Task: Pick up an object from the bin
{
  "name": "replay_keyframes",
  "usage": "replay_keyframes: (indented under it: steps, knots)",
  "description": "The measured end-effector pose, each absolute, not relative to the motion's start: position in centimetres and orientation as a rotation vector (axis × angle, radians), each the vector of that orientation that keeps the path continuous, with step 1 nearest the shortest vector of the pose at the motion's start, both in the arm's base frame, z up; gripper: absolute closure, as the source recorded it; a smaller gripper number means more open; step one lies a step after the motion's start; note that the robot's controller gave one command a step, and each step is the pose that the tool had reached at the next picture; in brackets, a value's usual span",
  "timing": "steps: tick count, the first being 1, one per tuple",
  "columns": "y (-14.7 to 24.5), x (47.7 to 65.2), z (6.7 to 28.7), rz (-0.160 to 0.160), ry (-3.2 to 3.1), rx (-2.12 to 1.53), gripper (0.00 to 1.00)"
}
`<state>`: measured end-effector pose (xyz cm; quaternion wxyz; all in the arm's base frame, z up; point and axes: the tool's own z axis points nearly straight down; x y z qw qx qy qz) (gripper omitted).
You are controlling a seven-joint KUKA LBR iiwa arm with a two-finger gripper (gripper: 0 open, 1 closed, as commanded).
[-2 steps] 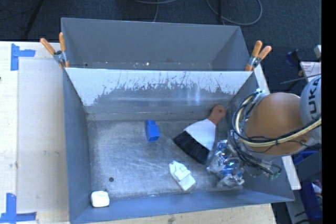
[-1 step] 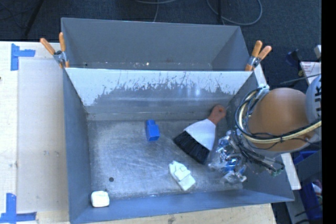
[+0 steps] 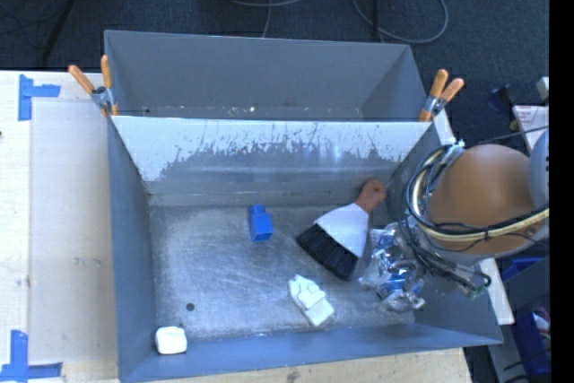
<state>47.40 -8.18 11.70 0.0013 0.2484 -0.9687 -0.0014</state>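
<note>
My gripper [image 3: 395,281] hangs at the right side of the bin, low over the floor near the right wall. Just to its left lies a small hand brush [image 3: 345,233] with a white body, black bristles and a brown handle end pointing to the back right. A white crumpled object [image 3: 310,299] lies on the floor to the gripper's lower left. I see nothing between the fingers.
A small blue block [image 3: 260,222] sits mid-floor, left of the brush. A white rounded block [image 3: 170,339] lies in the front left corner. The arm with its orange dome and cables leans over the bin's right wall.
</note>
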Motion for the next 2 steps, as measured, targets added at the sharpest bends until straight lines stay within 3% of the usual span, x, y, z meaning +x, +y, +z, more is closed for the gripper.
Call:
replay_keyframes:
  steps: [2]
  knots:
    - [-8.1,47.5,14.6,0.001,-3.047,0.778,1.0]
